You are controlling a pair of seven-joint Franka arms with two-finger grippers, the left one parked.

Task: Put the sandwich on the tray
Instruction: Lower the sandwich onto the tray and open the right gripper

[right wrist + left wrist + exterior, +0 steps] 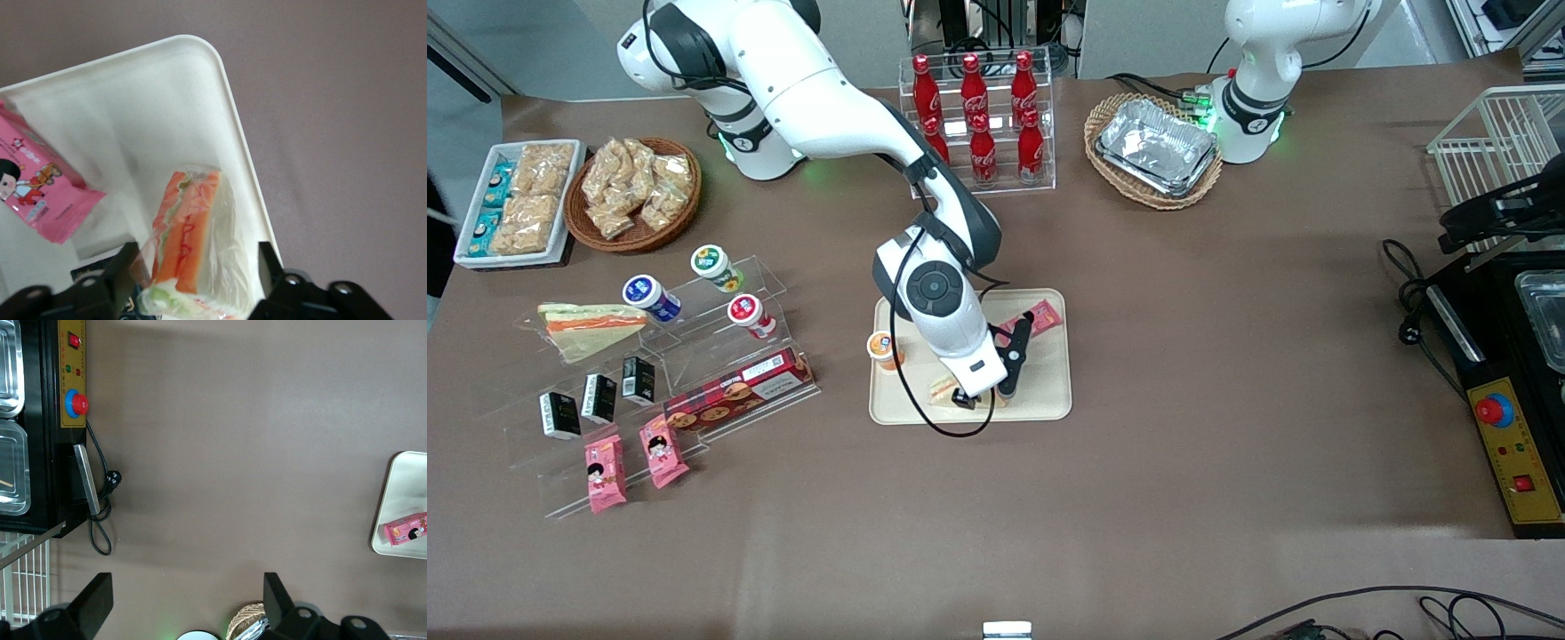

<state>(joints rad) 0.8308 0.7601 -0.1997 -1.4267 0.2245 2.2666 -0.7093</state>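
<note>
— Right, where's the gripper [971, 397]?

— Low over the tray [1049, 391], at the edge nearest the front camera. In the right wrist view the fingers [267, 263] stand spread, one to each side of the sandwich [193, 247], with gaps between; not pinching it.

— And the sandwich?

— Lying on the tray, near the rim, orange-red filling stripe facing up. From the front only a sliver [941, 388] shows under the wrist.

— Else on the tray?

— Pink snack packet [1034, 317] farther from the front camera; small orange-lidded cup [882, 348] toward the working arm's end.
</note>
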